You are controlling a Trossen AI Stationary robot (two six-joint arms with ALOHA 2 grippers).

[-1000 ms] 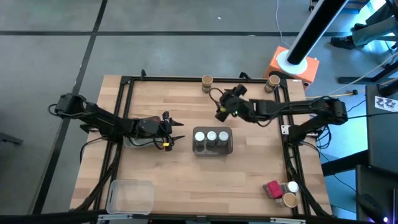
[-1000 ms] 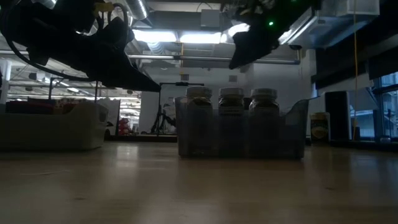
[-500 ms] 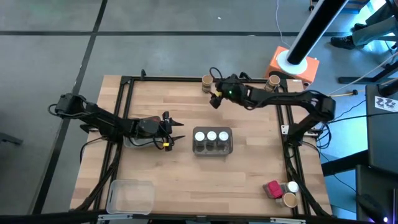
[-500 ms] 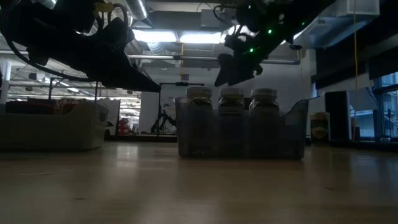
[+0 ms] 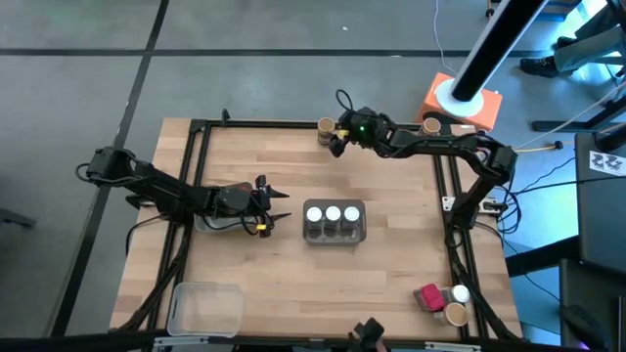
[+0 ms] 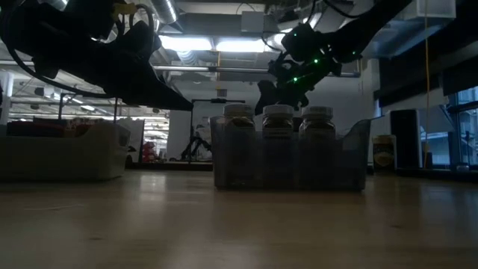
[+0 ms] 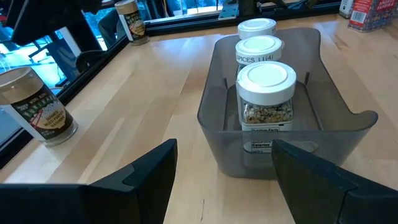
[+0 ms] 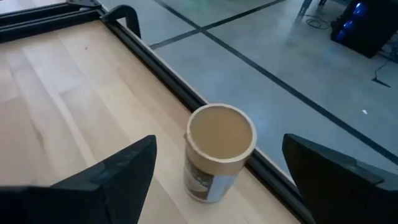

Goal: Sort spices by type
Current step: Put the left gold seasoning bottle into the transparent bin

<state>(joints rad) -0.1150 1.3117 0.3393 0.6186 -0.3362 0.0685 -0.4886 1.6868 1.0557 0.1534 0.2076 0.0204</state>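
Note:
Three white-lidded spice jars [image 5: 334, 213] stand in a clear grey tray [image 7: 348, 124] at mid-table. One tan-lidded jar [image 8: 219, 152] stands on its base at the far edge, beside the black rail. My right gripper [image 5: 335, 145] hovers open just short of it, a finger [image 8: 118, 174] on either side of the line to it, touching nothing. A second tan-lidded jar [image 5: 428, 127] stands at the far right. A red packet [image 5: 427, 296], a white-lidded jar [image 5: 460, 292] and a tan-lidded jar [image 5: 455, 314] sit at the near right corner. My left gripper [image 5: 279, 203] waits open, left of the tray.
The black frame rail [image 8: 186, 93] runs along the far edge right behind the tan-lidded jar. A clear tray [image 5: 205, 308] lies at the near left corner. Bare wood lies between the grey tray and the far edge.
My right gripper has swung from above the grey tray toward the table's far edge, sinking and rolling a little, and now stands close to the tan-lidded jar there. Its fingers have stayed open. The jars have not moved.

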